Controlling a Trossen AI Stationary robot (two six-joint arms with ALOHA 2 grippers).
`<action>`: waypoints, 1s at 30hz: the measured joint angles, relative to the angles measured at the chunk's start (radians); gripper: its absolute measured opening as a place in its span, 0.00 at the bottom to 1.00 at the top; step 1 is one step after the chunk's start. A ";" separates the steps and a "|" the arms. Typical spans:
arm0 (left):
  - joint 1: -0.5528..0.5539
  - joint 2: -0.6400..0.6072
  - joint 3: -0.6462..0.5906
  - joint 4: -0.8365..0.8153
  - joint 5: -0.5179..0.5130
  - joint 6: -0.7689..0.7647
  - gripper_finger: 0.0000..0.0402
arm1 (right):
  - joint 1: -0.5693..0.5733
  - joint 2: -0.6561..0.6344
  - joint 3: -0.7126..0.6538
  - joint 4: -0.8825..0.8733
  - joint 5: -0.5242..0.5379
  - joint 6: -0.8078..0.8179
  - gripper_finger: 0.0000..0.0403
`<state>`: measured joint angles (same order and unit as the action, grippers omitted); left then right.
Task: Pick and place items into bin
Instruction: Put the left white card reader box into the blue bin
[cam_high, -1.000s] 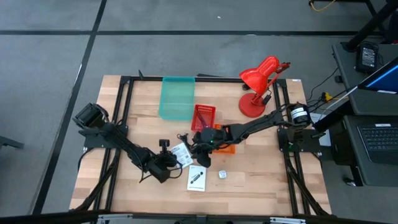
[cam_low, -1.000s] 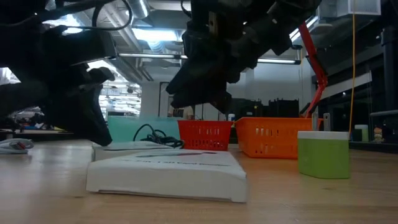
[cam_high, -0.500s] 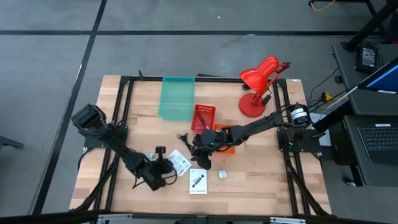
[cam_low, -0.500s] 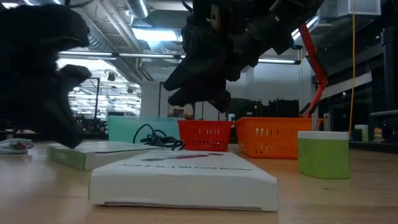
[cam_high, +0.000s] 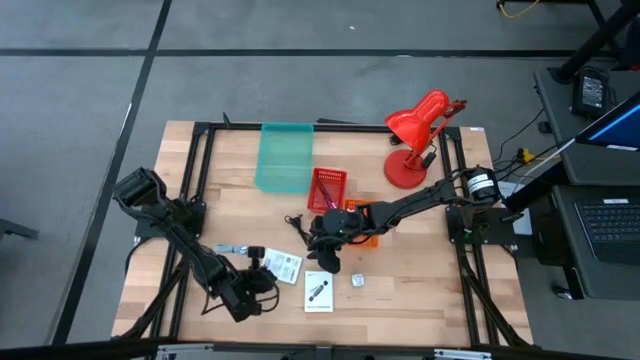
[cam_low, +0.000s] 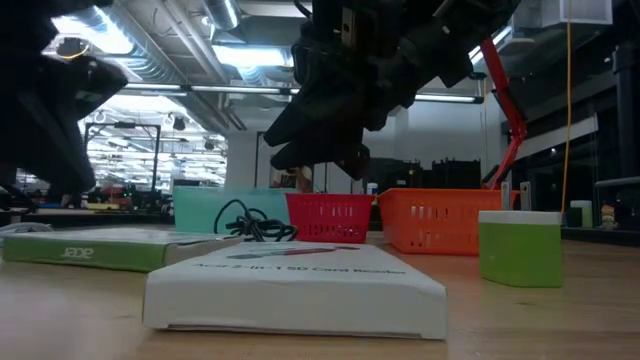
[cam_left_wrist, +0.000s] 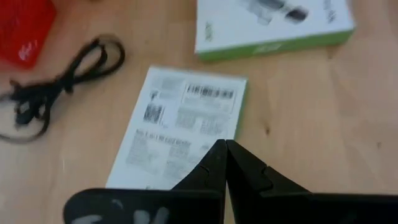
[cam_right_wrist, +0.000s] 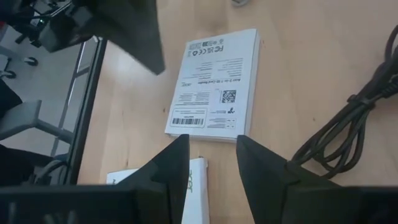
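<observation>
Wood tabletop, dark frame rails along both sides, grey floor beyond. Left gripper (cam_left_wrist: 225, 163) was seen w/ fingers pressed together, nothing between them, low over the table near its front-left, tips just short of a white box (cam_left_wrist: 179, 127) printed w/ a barcode. Right gripper (cam_right_wrist: 211, 163) was held mid-table w/ fingers apart and empty, to the right of the same box and beside the black cable (cam_right_wrist: 348, 118).

Items were mostly found outside the bins: box by the left gripper (cam_high: 285, 266), second box (cam_high: 318, 290) just beside it nearer the front edge, cable (cam_high: 297, 222) between the boxes and the red bin (cam_high: 326, 188), one tiny white piece (cam_high: 359, 281) further right. Step in hand was judged to be a box pick, task hardly begun.

For a clean pick, a flat box would prob. need one edge lifted or slid first; the shut left fingers would have to be opened before descent, and approach made square to a long edge, not a corner.

Around: teal bin (cam_high: 284, 155) at the back, orange bin (cam_low: 440, 221) partly hidden under the right arm in the high view, green block (cam_low: 519, 247) seen from above as the tiny white piece, red lamp (cam_high: 417, 135) back-right, well apart. Both grippers were crowded round one box; collision risk was judged real. Cable could be snagged on the way to the bins.
</observation>
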<state>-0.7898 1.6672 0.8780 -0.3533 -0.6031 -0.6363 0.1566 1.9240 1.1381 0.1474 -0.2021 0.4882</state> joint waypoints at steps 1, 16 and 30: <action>0.002 0.000 0.000 -0.018 0.005 -0.022 0.00 | 0.002 0.000 0.000 0.000 0.000 -0.002 0.33; 0.007 0.000 0.000 -0.208 0.004 -0.216 0.00 | 0.050 0.054 0.040 -0.023 0.123 -0.162 0.17; 0.012 0.001 0.000 -0.268 0.045 -0.270 0.00 | 0.151 0.205 0.339 -0.364 0.238 -0.239 0.00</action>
<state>-0.7780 1.6680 0.8783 -0.6216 -0.5582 -0.9066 0.3076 2.1286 1.4766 -0.2168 0.0358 0.2489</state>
